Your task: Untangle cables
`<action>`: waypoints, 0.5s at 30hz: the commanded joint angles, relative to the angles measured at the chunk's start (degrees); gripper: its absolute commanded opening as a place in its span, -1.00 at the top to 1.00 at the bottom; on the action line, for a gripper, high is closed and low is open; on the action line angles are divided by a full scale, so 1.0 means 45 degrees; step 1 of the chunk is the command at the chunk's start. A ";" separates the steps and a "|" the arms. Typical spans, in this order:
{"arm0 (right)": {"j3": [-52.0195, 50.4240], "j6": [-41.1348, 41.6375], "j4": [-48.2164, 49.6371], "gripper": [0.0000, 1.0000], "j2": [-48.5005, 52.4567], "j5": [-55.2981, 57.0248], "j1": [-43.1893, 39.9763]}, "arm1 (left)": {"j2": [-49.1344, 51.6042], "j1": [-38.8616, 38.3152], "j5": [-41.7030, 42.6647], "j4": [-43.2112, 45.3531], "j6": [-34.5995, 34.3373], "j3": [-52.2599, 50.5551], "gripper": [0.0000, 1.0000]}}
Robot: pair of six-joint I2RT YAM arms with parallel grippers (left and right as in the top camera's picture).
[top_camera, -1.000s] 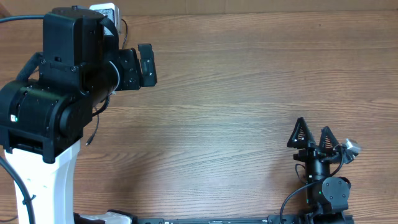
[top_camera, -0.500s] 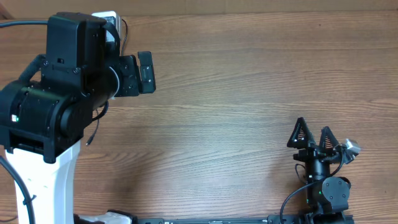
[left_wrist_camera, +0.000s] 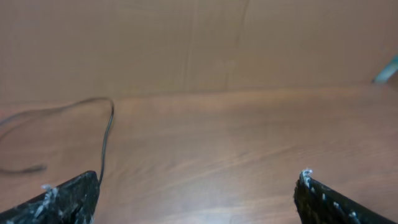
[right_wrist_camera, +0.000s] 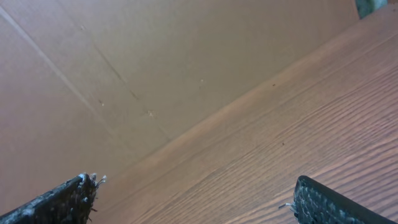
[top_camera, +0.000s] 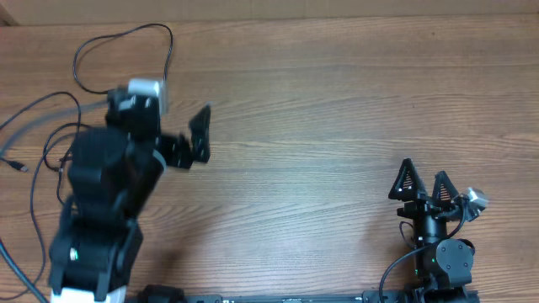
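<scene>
Thin black cables lie loose at the table's far left. One loop curves along the back edge, and more strands trail down the left side, with a small plug end. In the left wrist view one cord runs across the wood ahead of the left finger. My left gripper is open and empty, just right of the cables, and its fingers are wide apart in the left wrist view. My right gripper is open and empty at the front right, far from the cables, and its own view shows no cable.
The wooden table stretches between the two arms. A brown cardboard wall stands along the back edge and also shows in the right wrist view. A white block sits on the left arm's wrist.
The left arm has dropped lower and pulled toward the front, uncovering the cables at the far left. Its gripper stays open. The right arm has not moved.
</scene>
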 commanded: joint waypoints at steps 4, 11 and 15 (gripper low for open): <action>-0.0136 0.0049 0.0073 -1.00 -0.0151 0.0039 0.0087 | -0.4095 0.0461 0.0991 0.3682 0.1355 -0.5595 -0.99; -0.0131 0.0049 0.0073 -1.00 -0.0151 0.0039 0.0087 | -0.7300 0.0680 0.0991 0.6363 0.1919 -0.9894 -0.99; -0.0136 0.0049 0.0073 -1.00 -0.0151 0.0039 0.0087 | -0.8782 0.1025 0.1049 0.6703 0.1909 -1.1599 -0.99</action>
